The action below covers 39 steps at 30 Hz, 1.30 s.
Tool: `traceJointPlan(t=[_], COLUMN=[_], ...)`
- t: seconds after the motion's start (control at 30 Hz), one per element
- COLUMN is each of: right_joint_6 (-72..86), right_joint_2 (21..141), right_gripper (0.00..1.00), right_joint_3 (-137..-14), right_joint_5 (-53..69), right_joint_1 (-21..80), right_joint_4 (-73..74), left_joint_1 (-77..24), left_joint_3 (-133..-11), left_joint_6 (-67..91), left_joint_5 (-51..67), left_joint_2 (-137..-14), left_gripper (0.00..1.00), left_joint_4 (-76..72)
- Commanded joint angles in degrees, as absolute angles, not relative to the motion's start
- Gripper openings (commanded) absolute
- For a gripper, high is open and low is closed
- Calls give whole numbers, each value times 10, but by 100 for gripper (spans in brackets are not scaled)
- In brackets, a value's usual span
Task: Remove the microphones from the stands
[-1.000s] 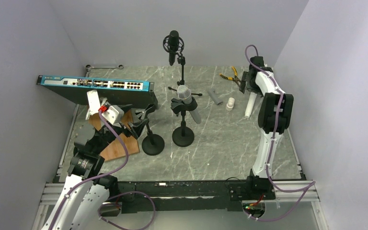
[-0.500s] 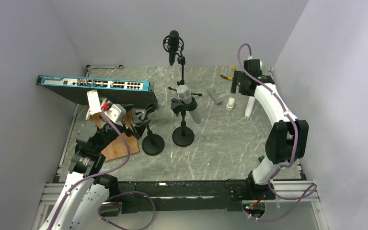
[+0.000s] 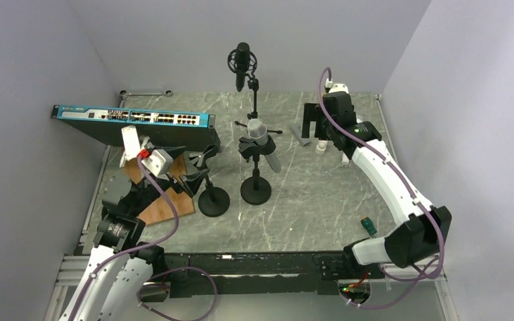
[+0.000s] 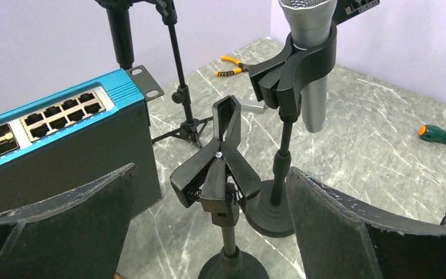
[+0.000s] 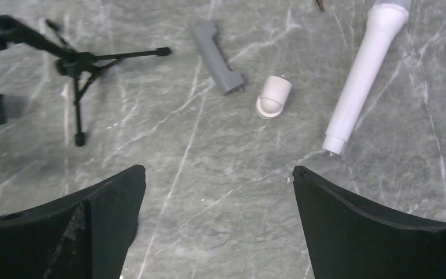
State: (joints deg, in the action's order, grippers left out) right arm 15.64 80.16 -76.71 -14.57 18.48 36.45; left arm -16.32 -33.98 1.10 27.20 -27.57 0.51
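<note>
Grey marbled bench (image 3: 308, 194) sits boxed in by pale lilac walls. At its middle the microphone (image 3: 257, 130) sits tilted in the black clip of a round-based stand (image 3: 255, 191). The left hand (image 4: 209, 232), fingers wide apart and holding nothing, faces a second, empty clip stand (image 4: 218, 174); the microphone is just beyond it, to the right. The right hand (image 5: 218, 226), also spread and empty, hovers over a white tube (image 5: 363, 75) and a grey fitting (image 5: 218, 58) at the back right.

This looks like the approach. It would probably go best with one hand steadying the stand's post while the other grips the silver handle below the clip and eases it out through the clip's mouth, so the light base does not tip. A blue network switch (image 3: 134, 118) crowds the left side.
</note>
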Motion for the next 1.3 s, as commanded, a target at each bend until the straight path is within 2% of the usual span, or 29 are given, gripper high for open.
traceJointPlan(t=[0.0,0.23,0.47,0.6,0.67,0.9,1.27], right_joint_6=[163,155,188,218,219,170,83], right_joint_2=[752,661,555,548,553,600,704], right_gripper=[100,100,100,100,100,100,99], right_joint_3=[-781,-776,-709,-704,-708,-762,-832], right_joint_5=[-176,-106,104,182,179,48,-352], right_joint_1=[218,235,243,266,294,410,610], right_joint_4=[381,372,211,163,155,204,243], left_joint_1=[-162,-162,-164,-174,-183,-203,-240], left_joint_3=[-359,-462,-590,-596,-586,-525,-488], left_joint_6=[16,69,147,145,136,79,34], left_joint_5=[287,353,452,460,460,428,385], left_joint_2=[-257,-276,-397,-450,-467,-472,-452], left_gripper=[99,99,100,99,99,99,99], left_joint_4=[-13,-52,-161,-189,-194,-184,-150])
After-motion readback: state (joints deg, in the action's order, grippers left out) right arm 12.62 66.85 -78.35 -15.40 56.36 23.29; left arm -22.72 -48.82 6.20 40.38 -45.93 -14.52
